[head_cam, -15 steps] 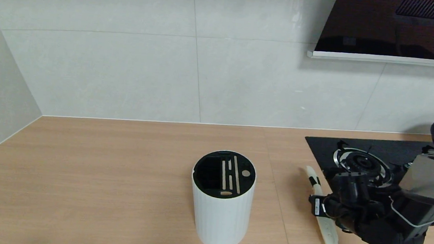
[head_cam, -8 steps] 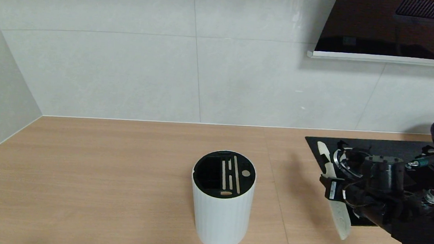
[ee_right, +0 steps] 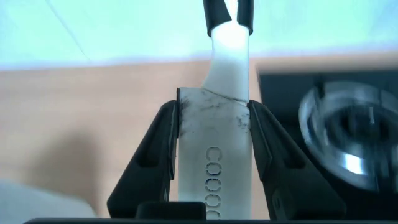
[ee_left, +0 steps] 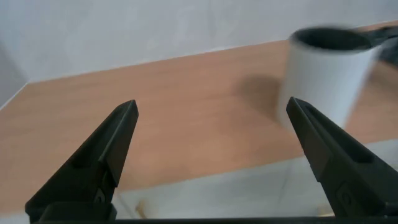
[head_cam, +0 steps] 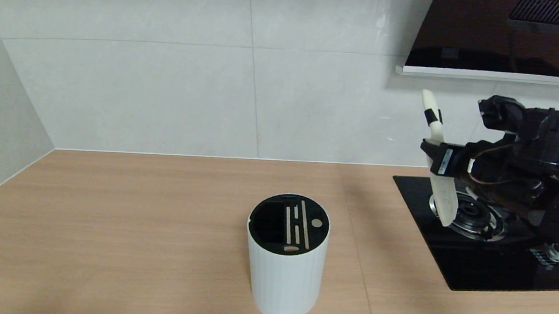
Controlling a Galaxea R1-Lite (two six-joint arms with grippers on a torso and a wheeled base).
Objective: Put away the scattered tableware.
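Observation:
A cream-white knife (head_cam: pixel 438 150) with a black band near its upper end hangs almost upright in the air above the stove's left edge. My right gripper (head_cam: pixel 442 161) is shut on its middle; in the right wrist view the black fingers (ee_right: pixel 163 152) clamp both sides of the knife (ee_right: pixel 214 134). A white cylindrical holder (head_cam: pixel 286 259) with a black slotted top stands on the wooden counter (head_cam: pixel 143 216), well to the left of the knife and lower. My left gripper (ee_left: pixel 211 155) is open above the counter's front edge, with the holder (ee_left: pixel 323 74) some way beyond it.
A black gas stove (head_cam: pixel 485 230) with a round burner (head_cam: pixel 469 214) is set into the counter's right end. A dark range hood (head_cam: pixel 512 36) hangs above it. The tiled wall (head_cam: pixel 216 70) runs along the back, and a side wall closes the left.
The right gripper has lifted the knife off the counter, raising it from beside the stove to well above it and tilting it nearly upright. The holder has not moved.

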